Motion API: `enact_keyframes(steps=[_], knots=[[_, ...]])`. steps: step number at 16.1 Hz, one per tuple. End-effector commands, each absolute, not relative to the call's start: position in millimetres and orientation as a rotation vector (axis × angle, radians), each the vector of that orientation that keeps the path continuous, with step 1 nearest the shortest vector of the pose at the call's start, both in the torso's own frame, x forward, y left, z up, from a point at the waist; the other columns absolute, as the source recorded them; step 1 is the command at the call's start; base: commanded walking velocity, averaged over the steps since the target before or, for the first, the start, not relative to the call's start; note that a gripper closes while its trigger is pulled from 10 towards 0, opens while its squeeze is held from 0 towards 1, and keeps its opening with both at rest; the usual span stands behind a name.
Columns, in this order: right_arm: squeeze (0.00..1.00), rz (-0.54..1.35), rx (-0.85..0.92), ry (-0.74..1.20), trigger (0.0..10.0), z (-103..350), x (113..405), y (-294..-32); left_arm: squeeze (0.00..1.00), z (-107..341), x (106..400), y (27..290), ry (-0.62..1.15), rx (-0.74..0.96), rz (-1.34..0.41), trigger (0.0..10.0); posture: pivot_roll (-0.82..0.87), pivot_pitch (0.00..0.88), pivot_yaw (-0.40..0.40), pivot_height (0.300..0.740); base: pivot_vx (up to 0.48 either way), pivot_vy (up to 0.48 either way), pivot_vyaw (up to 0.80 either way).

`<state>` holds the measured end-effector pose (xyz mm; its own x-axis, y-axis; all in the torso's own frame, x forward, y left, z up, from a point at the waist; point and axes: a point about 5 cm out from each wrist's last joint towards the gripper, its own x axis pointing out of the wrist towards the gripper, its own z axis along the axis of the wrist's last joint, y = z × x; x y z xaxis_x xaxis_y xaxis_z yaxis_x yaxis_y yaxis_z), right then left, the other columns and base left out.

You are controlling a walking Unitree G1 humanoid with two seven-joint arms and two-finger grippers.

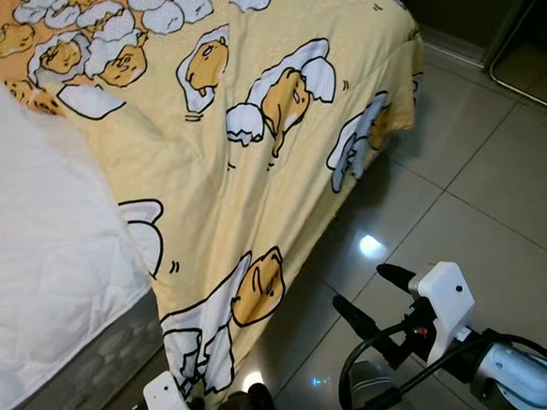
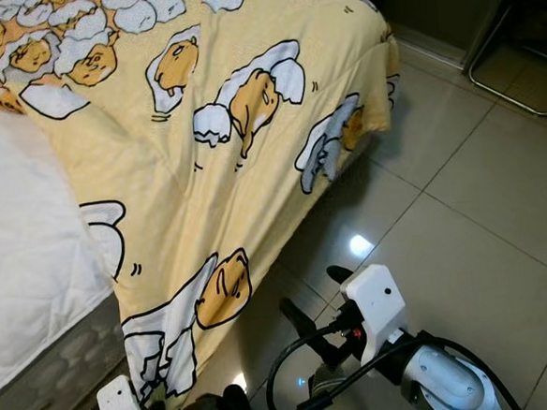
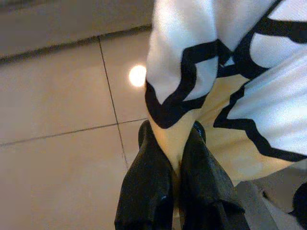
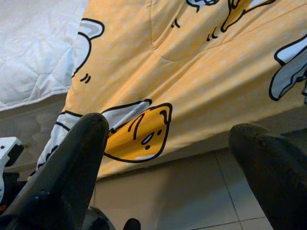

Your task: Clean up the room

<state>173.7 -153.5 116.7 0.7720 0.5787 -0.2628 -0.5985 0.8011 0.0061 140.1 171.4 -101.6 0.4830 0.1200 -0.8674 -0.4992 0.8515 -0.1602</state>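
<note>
Nearest me, left gripper (image 3: 175, 158) pinches the yellow cartoon-print blanket's (image 1: 251, 150) corner (hanging low); right gripper (image 1: 367, 302) is spread.

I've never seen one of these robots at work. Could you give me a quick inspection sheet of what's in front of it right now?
Surface: white mattress, partly bare; glossy tiled floor.
Job's things: yellow cartoon blanket draped over the bed's edge, hanging toward the floor.
Clutter: nothing seen.
Grippers: left gripper pinching the blanket's lower corner; right gripper open above the floor, holding nothing.
Cables: black cable looped at the right wrist.
Surroundings: metal frame by the wall.
</note>
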Motion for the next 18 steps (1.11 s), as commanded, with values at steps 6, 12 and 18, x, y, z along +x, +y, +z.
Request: enact_keyframes(steps=[6, 12, 18], knots=[[0.0, 0.66, -0.061, 0.264, 10.0, 118, 172, -152, 0.0, -97, 146, 165, 0.873, -0.515, 0.285, 10.0, -0.32, 0.263, 0.104, 0.74, 0.0, 0.0, 0.0], [0.0, 0.665, -0.063, 0.273, 10.0, 115, 172, -152, 0.0, -88, 156, 153, 0.819, -0.154, -0.183, 10.0, -0.32, 0.261, 0.107, 0.74, 0.0, 0.0, 0.0], [0.0, 0.673, -0.07, 0.281, 10.0, 114, 172, -154, 0.0, -81, 158, 111, 0.724, 0.263, -0.719, 10.0, -0.33, 0.258, 0.101, 0.74, 0.0, 0.0, 0.0]])
